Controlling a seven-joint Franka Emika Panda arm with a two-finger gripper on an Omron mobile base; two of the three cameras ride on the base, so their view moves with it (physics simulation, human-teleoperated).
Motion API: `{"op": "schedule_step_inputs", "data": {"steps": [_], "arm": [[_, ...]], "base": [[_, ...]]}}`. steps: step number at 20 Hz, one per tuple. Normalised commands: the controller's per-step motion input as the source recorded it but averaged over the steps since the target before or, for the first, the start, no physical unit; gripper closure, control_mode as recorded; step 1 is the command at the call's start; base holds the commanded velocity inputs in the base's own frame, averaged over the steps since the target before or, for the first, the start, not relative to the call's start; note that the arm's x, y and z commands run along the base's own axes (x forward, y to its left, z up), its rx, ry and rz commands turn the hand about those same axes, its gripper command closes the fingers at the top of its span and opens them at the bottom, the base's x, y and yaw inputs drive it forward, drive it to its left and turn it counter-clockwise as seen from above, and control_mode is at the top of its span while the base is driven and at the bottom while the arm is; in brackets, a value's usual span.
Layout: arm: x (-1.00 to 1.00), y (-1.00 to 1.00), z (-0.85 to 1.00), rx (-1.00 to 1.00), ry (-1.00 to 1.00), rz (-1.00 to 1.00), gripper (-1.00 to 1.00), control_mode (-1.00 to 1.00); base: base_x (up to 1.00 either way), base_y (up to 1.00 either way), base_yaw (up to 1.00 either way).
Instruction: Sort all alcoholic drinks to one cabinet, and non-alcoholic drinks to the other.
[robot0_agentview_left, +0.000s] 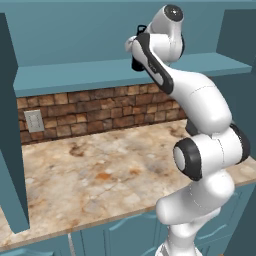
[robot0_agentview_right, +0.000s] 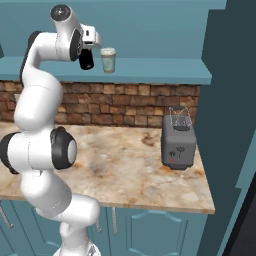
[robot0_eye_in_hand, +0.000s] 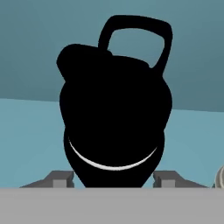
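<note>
The fingers (robot0_eye_in_hand: 113, 179) sit either side of the black flask (robot0_eye_in_hand: 114, 118), open and clear of its body at the centre of the hand view, its loop handle toward the top. In the right base view the flask (robot0_agentview_right: 86, 60) stands upper left on the teal cabinet floor (robot0_agentview_right: 165, 70), the pale cup (robot0_agentview_right: 108, 60) just beside it. Lower right, a grey toaster (robot0_agentview_right: 178, 144) stands on the marbled worktop (robot0_agentview_right: 120, 165) before a brick wall (robot0_agentview_right: 115, 102)
</note>
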Motion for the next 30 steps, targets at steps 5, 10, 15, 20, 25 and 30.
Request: {"op": "schedule_step_inputs", "data": {"steps": [5,10,15,20,25,30], "arm": [[0.07,0.00,-0.04,0.00,-0.02,0.00,-1.00,-1.00],[-0.27,0.00,0.00,0.00,-0.05,0.00,-1.00,-1.00],[-0.98,0.03,-0.17,0.00,-0.01,-0.01,-1.00,-1.00],[-1.00,0.15,-0.48,0.00,0.00,-0.05,-1.00,-1.00],[-1.00,0.04,-0.60,0.00,0.00,-0.10,-1.00,-1.00],[-1.00,-0.01,-0.87,0.00,0.16,-0.15,-1.00,-1.00]], "base": [[0.00,0.00,0.00],[0.00,0.00,0.00],[0.00,0.00,0.00],[0.00,0.00,0.00],[0.00,0.00,0.00],[0.00,0.00,0.00]]}}
